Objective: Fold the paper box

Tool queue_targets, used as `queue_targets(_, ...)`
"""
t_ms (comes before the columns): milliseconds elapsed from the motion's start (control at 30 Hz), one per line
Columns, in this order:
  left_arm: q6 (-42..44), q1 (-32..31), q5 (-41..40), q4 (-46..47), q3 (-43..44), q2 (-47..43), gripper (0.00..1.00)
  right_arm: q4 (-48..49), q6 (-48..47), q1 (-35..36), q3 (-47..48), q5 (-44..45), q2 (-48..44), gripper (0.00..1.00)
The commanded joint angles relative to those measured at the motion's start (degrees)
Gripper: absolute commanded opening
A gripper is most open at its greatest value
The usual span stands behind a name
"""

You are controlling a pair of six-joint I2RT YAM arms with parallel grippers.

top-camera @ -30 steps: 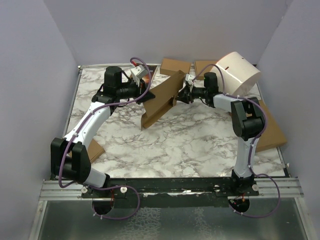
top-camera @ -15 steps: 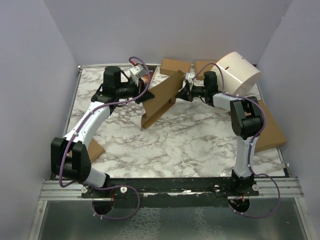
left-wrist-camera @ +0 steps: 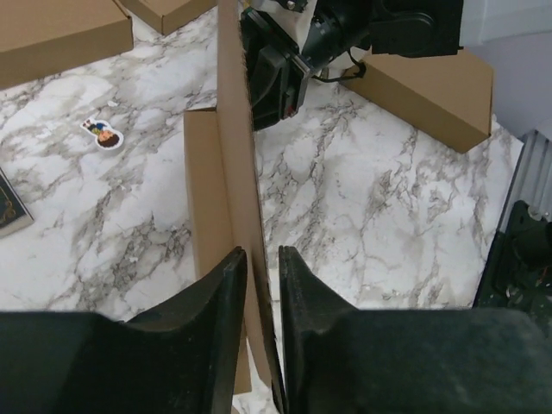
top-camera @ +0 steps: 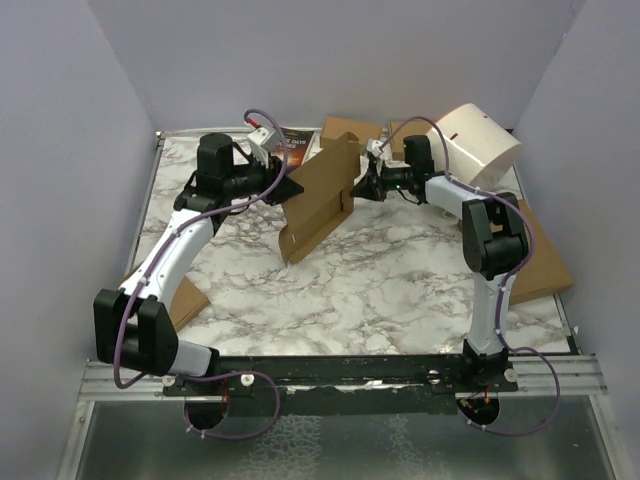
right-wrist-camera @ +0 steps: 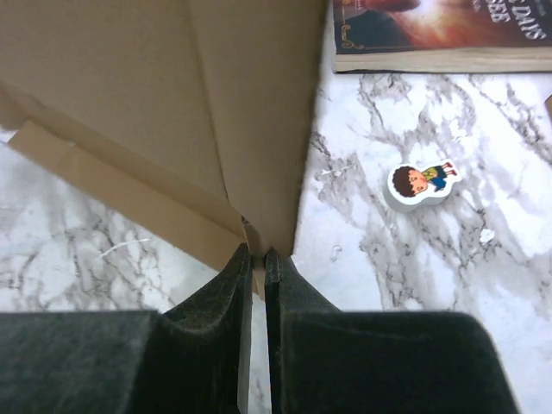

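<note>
Your right gripper [right-wrist-camera: 257, 257] is pinched tight on one edge of the upright paper box [top-camera: 320, 195], while your left gripper [left-wrist-camera: 259, 263] stands barely parted astride the opposite edge.

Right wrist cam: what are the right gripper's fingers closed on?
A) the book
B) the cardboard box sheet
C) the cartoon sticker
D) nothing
B: in the right wrist view the right gripper is pinched shut on an edge of the paper box, while the book and the sticker lie apart from it.
</note>
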Motion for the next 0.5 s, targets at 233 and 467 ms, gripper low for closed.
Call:
queue_targets(233, -12.1, -0.1, -4.2, 3.2, -10.6, -12.0, 0.54, -45.4, -11.1, 0.9, 6.1, 10.2, -12.4, 0.01)
queue_targets(467, -20.1, -0.1, -10.1, 7.4, -18.2, -21.5, 0.77, -61.6, -17.1, 1.0, 6.7, 20.8, -15.5, 0.01)
